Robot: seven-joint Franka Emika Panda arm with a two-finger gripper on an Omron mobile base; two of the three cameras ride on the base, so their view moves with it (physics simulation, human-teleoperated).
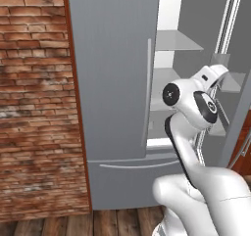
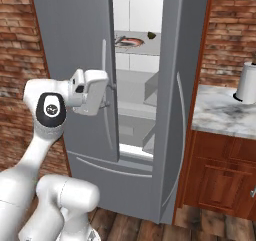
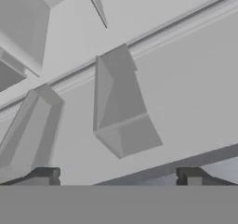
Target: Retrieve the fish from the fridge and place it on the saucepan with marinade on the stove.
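Note:
The grey fridge (image 2: 75, 45) stands with its left door shut and its right door (image 2: 177, 100) swung open, leaving a gap onto white shelves. On the upper shelf, a slim pale piece that looks like the fish (image 2: 125, 42) lies by a reddish-brown round dish (image 2: 134, 41). My gripper (image 2: 106, 92) hovers at the gap's left edge, well below that shelf. In the hand view my gripper (image 3: 118, 175) is open with nothing between its fingertips (image 3: 44, 174), facing grey door bins (image 3: 121, 107). The saucepan, marinade and stove are out of view.
A small dark lump (image 2: 151, 34) sits behind the dish. Right of the fridge is a marble counter (image 2: 225, 112) on wooden cabinets, with a white canister (image 2: 246, 82) on it. A brick wall (image 1: 34, 107) flanks the fridge's left side.

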